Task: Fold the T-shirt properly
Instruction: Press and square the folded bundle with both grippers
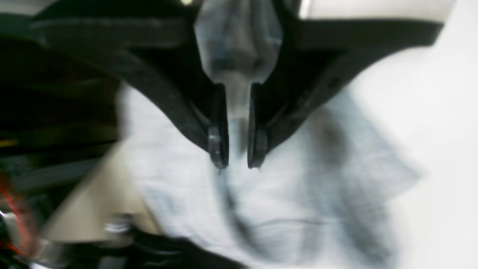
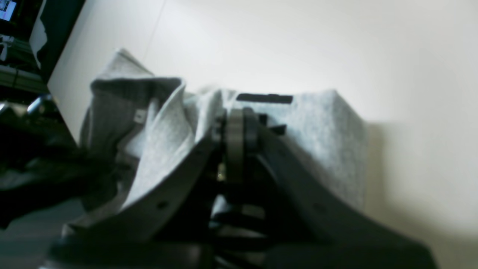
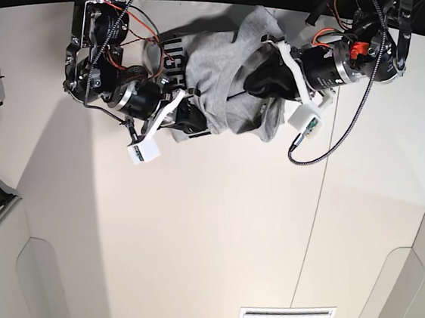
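Right claw (image 2: 239, 142) | over T-shirt (image 3: 220, 69) | shirt bunched, lettering visible

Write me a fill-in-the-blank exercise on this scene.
1. The shirt lies bunched up, not folded, on the ____.
2. The print on the shirt is ____ in colour.
3. In the base view, the right arm is on the ____ side of the picture.
4. The shirt's own cloth is ____ in colour.

Missing words: table; black; left; grey.
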Motion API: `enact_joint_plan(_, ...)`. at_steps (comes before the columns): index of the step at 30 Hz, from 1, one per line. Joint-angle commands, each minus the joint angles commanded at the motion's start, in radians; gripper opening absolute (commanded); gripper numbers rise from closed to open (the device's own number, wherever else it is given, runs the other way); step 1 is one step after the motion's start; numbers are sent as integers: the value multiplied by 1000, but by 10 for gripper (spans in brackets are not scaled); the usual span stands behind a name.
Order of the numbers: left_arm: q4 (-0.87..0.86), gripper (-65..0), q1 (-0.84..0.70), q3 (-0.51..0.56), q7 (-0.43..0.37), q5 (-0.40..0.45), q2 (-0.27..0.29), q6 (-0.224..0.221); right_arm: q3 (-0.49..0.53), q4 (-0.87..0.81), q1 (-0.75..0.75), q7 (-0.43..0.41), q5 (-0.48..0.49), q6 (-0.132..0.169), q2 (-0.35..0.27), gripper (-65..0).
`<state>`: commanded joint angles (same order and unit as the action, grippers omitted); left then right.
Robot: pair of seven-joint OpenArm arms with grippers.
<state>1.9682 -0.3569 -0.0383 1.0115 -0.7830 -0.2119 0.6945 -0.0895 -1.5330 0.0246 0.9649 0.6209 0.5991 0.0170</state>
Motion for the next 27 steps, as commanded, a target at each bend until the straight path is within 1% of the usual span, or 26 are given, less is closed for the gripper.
enact_joint_plan(2, -64, -555, 22, -30, -24, 49, -5, -26, 0, 0, -1, 0, -3, 0, -1, -650)
enact_joint_plan(3, -91, -555, 32, -60, -27, 57, -5, -30, 0, 0, -1, 0, -8, 0, -1, -650)
enact_joint_plan(6, -125, -555, 43, -184, -25, 57, -5, -30, 0, 0, -1, 0, -15, 0, -1, -650)
enact_joint_plan(7, -125, -555, 42, -224, -13, 38, -5, -30, 0, 0, 0, 0, -15, 0, -1, -650)
enact_joint_plan(8, -125, -555, 41, -259, 3, 1, -5, -29, 0, 0, 0, 0, -14, 0, -1, -650)
enact_joint_plan(9, -125, -555, 40, -287, 28, -57, -7, -19, 0, 0, 0, 0, -14, 0, -1, -650)
enact_joint_plan(10, -124, -555, 40, -307, 59, -122, -8, 1, 0, 0, 0, 0, -10, 0, -1, -650)
enact_joint_plan(11, -123, -555, 40, -323, 91, -190, -8, 4, 0, 0, 0, -1, -6, 0, -1, -650)
enact_joint_plan(15, -75, -555, 0, -332, 269, -514, -8, 4, 0, -6, 13, 0, 77, 3, 0, -650)
enact_joint_plan(16, -53, -555, -23, -328, 300, -571, -8, 4, 0, -8, 24, -1, 98, 8, 0, -650)
enact_joint_plan(17, -28, -555, -47, -323, 312, -594, -7, 4, 0, -8, 40, 0, 113, 8, 0, -650)
enact_joint_plan(21, 41, -556, -125, -288, 313, -594, -7, 4, 0, -8, 116, -1, 119, 8, 0, -650)
enact_joint_plan(23, 41, -556, -138, -248, 312, -558, -7, 4, 0, -8, 149, -5, 95, 7, 3, -650)
enact_joint_plan(24, 41, -564, -143, -219, 304, -531, -7, 4, 0, -8, 164, -16, 64, 7, 3, -650)
enact_joint_plan(27, 41, -650, -153, -108, 273, -451, -7, 4, 10, 0, 184, -61, -23, 6, 2, -650)
